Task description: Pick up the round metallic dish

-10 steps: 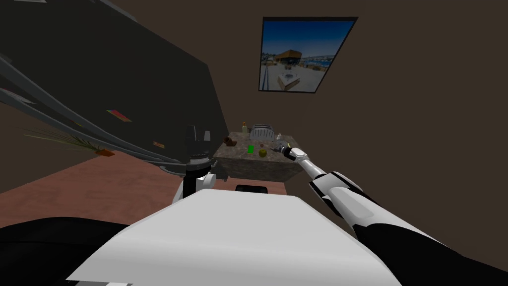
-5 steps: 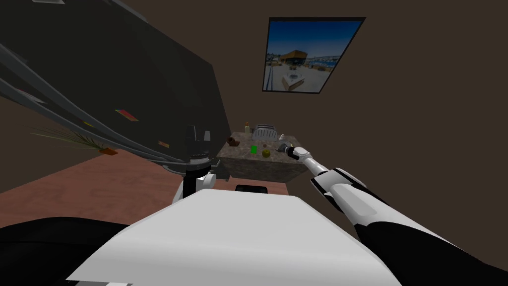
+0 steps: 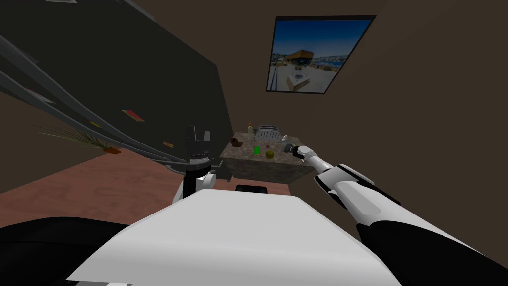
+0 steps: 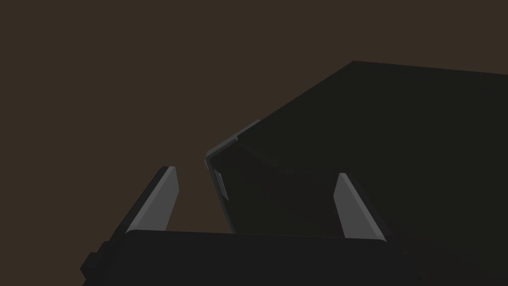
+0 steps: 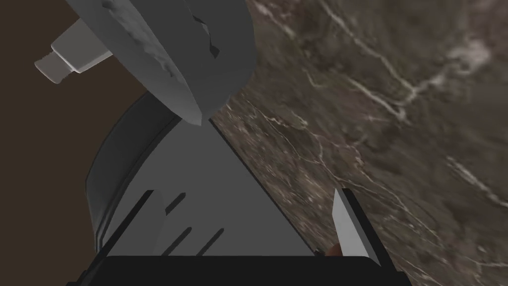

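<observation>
Right end effector (image 3: 288,147) farther over counter (image 3: 258,166)

Grey dish (image 5: 168,44): upper part cut off at the edge of the right wrist view; full outline unreadable. Pale bottle (image 5: 69,57): body hidden behind the dish, cap end showing. Toaster (image 5: 198,198): near end covered by the dark body of the right gripper (image 5: 243,196). Brownish speck (image 5: 333,250) beside one of its fingers (image 5: 349,228): mostly hidden, unidentifiable. Head view: brown item (image 3: 236,144) and reddish dot (image 3: 268,146) on the counter (image 3: 260,169), too small to name.

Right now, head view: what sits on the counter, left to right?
Brown object → tan bottle → green cup → yellow fruit → pale bottle. Toaster skipped: it stands behind cup and fruit.
</observation>
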